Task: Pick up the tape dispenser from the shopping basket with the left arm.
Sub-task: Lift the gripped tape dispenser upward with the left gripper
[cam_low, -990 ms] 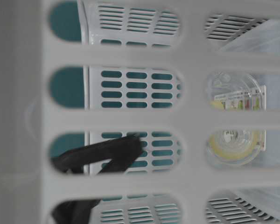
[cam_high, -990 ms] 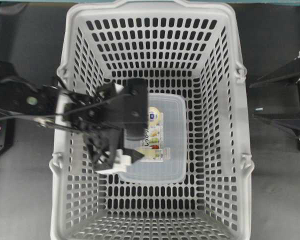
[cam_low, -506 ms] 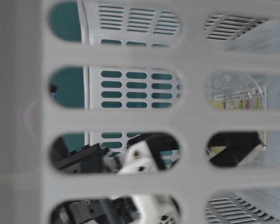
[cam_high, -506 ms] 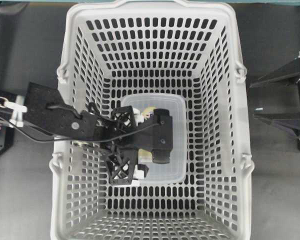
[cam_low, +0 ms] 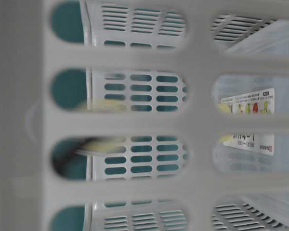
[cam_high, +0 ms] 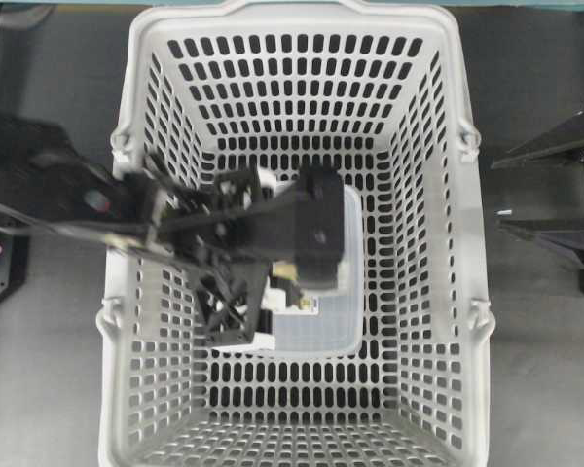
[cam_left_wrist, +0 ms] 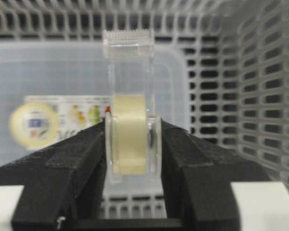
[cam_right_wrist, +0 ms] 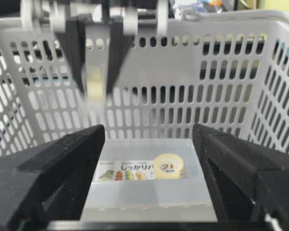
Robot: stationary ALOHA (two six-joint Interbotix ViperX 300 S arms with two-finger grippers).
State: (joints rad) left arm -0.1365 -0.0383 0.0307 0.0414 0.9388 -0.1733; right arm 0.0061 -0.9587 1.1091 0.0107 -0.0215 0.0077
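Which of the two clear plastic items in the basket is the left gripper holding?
The tape dispenser, the narrow upright one with a toothed cutter and pale roll, is clamped in the left gripper. The flat labelled box lies on the basket floor.

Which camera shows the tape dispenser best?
The left wrist view: the tape dispenser sits sharp in the left gripper. Right wrist and table-level views show a blur; overhead, the left arm hides it.
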